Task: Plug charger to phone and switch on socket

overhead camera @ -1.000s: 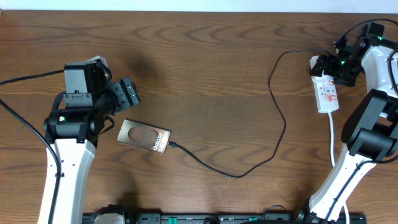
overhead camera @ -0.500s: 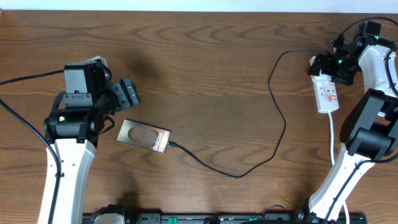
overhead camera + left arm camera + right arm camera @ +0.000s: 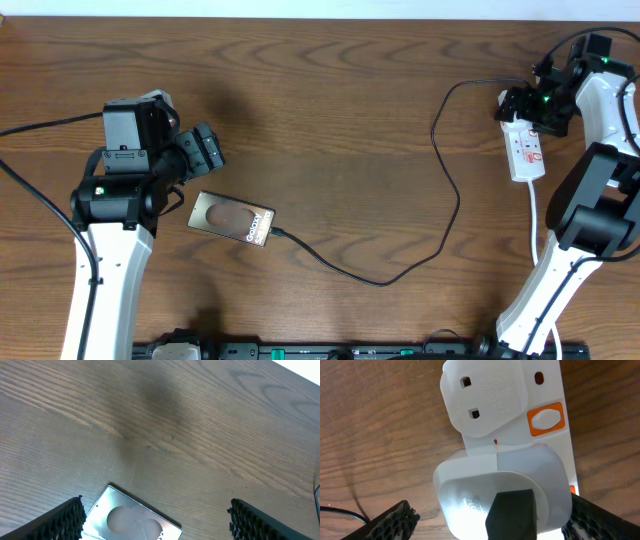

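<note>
Phone (image 3: 232,220) lies flat on the table (image 3: 330,100), left of centre, screen up, just below the left gripper (image 3: 207,150). Left gripper jaws are wide apart with nothing in them; its wrist view shows the phone's end low between the fingers. Charger (image 3: 385,282), a thin black cable, runs from the phone's right end, loops across the table and climbs to the socket (image 3: 527,150) at far right. The tip looks seated in the phone, but it is too small to be sure. Right gripper (image 3: 518,104) hovers over the socket's upper end, jaws spread wide, clamped on nothing. Its wrist view shows a white plug block (image 3: 470,495) sitting between the fingers, an empty outlet beyond it, and an orange rocker switch (image 3: 546,419) beside that empty outlet. An orange sliver (image 3: 572,490) peeks out beside the plug block, likely the switch for the occupied outlet, mostly hidden. Judgement: the plugging looks done, so the step in hand is switching on the socket. To do it well, pick the rocker that belongs to the occupied outlet, not the more visible one. Shift the gripper sideways so one fingertip lands on the rocker and clears the plug block. Press straight down, lightly, since the strip sits loose and could slide or tip if shoved sideways. Keep off the black cable so the phone end isn't tugged.
</note>
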`<state>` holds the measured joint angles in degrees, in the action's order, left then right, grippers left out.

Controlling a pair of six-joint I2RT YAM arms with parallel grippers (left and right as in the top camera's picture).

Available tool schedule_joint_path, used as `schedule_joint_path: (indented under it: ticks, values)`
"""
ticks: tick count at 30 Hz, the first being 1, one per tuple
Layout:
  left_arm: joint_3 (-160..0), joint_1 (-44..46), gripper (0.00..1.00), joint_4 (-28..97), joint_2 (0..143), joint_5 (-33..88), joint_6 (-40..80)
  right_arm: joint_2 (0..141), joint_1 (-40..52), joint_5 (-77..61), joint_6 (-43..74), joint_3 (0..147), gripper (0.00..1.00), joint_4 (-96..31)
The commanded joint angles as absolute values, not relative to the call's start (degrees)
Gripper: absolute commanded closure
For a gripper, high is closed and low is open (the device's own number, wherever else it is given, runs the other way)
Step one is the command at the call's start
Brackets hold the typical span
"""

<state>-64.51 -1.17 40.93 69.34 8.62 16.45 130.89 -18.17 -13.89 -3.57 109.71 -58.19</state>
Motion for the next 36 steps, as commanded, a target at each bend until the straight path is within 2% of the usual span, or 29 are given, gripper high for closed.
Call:
schedule_joint_path:
  ticks: [1, 36]
  values:
    - [-64.95, -1.04, 0.1, 41.12, 69.23, 7.86, 15.66, 132.35, -16.86, -16.21, -4.34, 107.83, 0.11, -57.1]
    - [-64.95, -1.04, 0.1, 41.12, 69.23, 7.86, 15.66, 132.35, -16.82, -21.58, -3.44, 105.03, 0.14, -56.45]
